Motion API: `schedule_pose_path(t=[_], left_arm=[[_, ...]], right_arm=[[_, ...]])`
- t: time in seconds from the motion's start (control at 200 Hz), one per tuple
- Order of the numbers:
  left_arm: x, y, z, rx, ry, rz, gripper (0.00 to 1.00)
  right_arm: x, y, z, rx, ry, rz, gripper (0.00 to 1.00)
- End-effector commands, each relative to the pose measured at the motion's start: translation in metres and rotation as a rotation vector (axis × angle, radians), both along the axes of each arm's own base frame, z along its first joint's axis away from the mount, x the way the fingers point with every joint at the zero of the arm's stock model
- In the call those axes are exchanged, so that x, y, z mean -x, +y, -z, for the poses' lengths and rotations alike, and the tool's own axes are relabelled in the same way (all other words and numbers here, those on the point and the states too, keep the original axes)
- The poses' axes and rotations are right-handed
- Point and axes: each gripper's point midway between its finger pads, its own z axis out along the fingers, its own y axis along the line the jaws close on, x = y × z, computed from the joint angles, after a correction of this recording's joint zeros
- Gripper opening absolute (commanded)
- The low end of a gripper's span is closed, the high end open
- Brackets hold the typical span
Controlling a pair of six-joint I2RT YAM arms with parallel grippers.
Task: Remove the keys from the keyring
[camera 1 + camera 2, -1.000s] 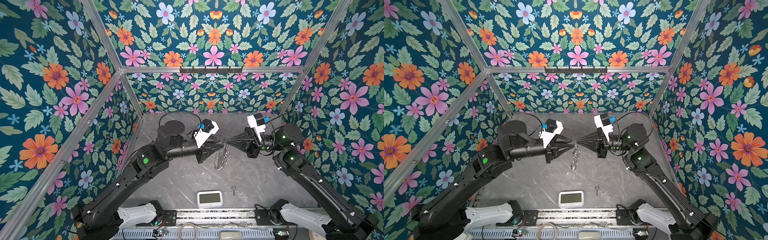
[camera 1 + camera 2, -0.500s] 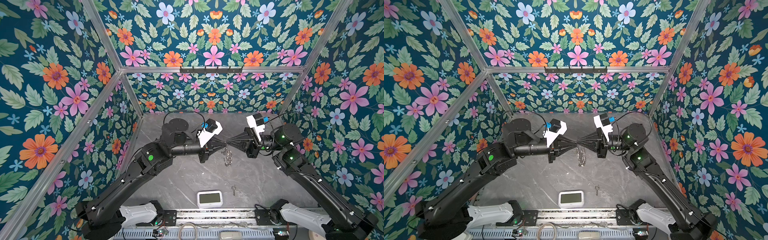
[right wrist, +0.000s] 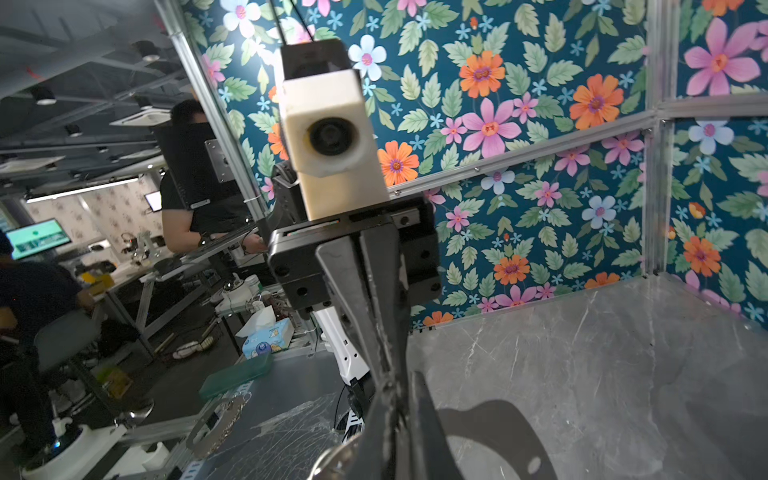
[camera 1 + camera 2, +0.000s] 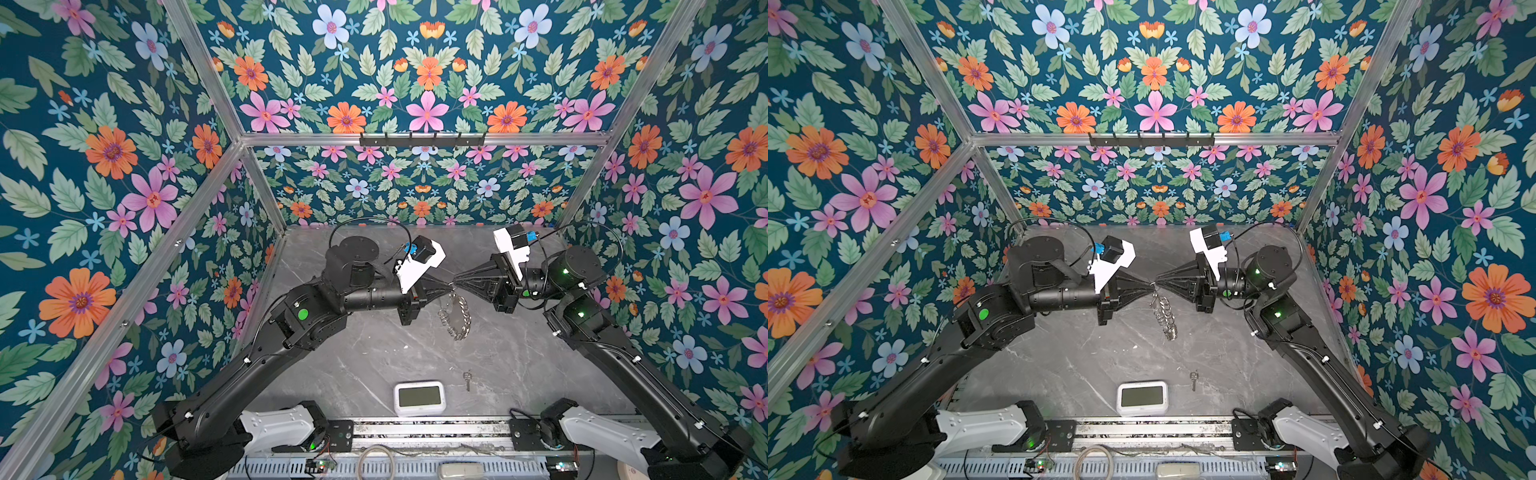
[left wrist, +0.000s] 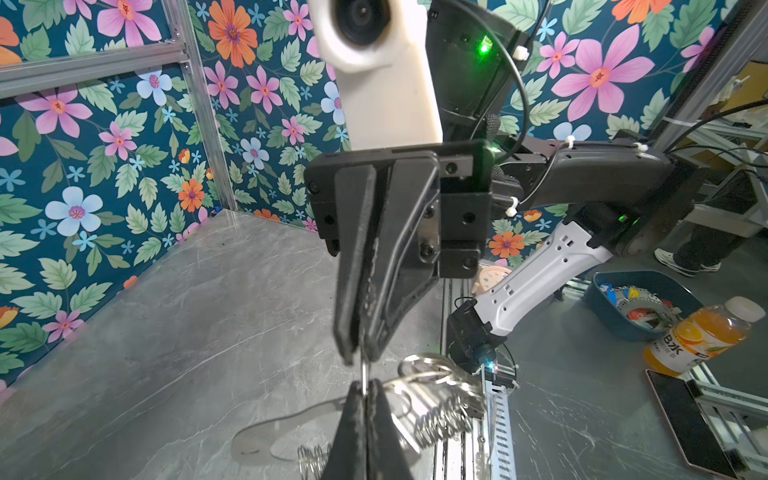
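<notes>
Both meet midair: left gripper point(image 4: 450, 286) clamped on the keyring point(image 4: 459, 318), right gripper point(image 4: 456, 284) can't tell. Weak pinch could drop it.

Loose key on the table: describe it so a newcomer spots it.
Find the grey marble table and the white clock at its front edge. In both top views, just right of the clock lies the key: tiny, slim, silver, flat, unlike the ring-edged keyring dangling midair.
</notes>
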Motion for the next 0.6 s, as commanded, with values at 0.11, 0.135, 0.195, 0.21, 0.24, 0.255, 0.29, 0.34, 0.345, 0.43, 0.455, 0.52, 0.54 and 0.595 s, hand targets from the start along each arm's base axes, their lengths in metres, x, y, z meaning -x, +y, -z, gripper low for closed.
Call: schedule_pose_path(t=[0.11,0.135,0.195,0.21,0.24,0.255,0.29,0.34,0.345,0.43,0.455,0.52,0.54,0.595], left_arm=[[-0.009,0.004,0.009,-0.078,0.067,-0.068,0.00],[-0.010,0.004,0.011,-0.089,0.079,-0.074,0.00],[-0.014,0.002,0.018,-0.121,0.107,-0.091,0.00],[-0.015,0.002,0.019,-0.129,0.115,-0.094,0.00],[-0.017,0.001,0.024,-0.149,0.133,-0.103,0.00],[-0.018,0.001,0.026,-0.158,0.142,-0.106,0.00],[-0.020,0.000,0.030,-0.182,0.163,-0.114,0.00],[-0.023,-0.002,0.035,-0.211,0.187,-0.126,0.00],[-0.023,-0.002,0.035,-0.211,0.188,-0.128,0.00],[-0.024,-0.002,0.046,-0.272,0.237,-0.138,0.00],[-0.025,-0.002,0.046,-0.280,0.244,-0.142,0.00],[-0.025,-0.003,0.050,-0.310,0.265,-0.142,0.00],[-0.025,-0.003,0.050,-0.316,0.270,-0.140,0.00],[-0.024,-0.005,0.054,-0.331,0.285,-0.133,0.00]], right_arm=[[-0.020,-0.012,0.020,0.034,0.115,0.138,0.47],[-0.022,-0.014,0.022,0.042,0.125,0.154,0.48],[-0.026,-0.016,0.027,0.057,0.137,0.180,0.49],[-0.027,-0.016,0.028,0.060,0.136,0.185,0.49],[-0.027,-0.017,0.030,0.064,0.130,0.191,0.49],[-0.026,-0.017,0.031,0.067,0.125,0.193,0.48],[-0.026,-0.018,0.034,0.075,0.112,0.197,0.48],[-0.024,-0.020,0.037,0.084,0.094,0.194,0.48],[-0.024,-0.020,0.038,0.085,0.093,0.192,0.48],[-0.018,-0.020,0.044,0.101,0.077,0.137,0.48],[-0.017,-0.019,0.047,0.108,0.077,0.116,0.48],[-0.012,-0.017,0.053,0.130,0.072,0.052,0.44],[-0.012,-0.016,0.055,0.139,0.070,0.046,0.44],[-0.013,-0.015,0.060,0.165,0.058,0.031,0.44]])
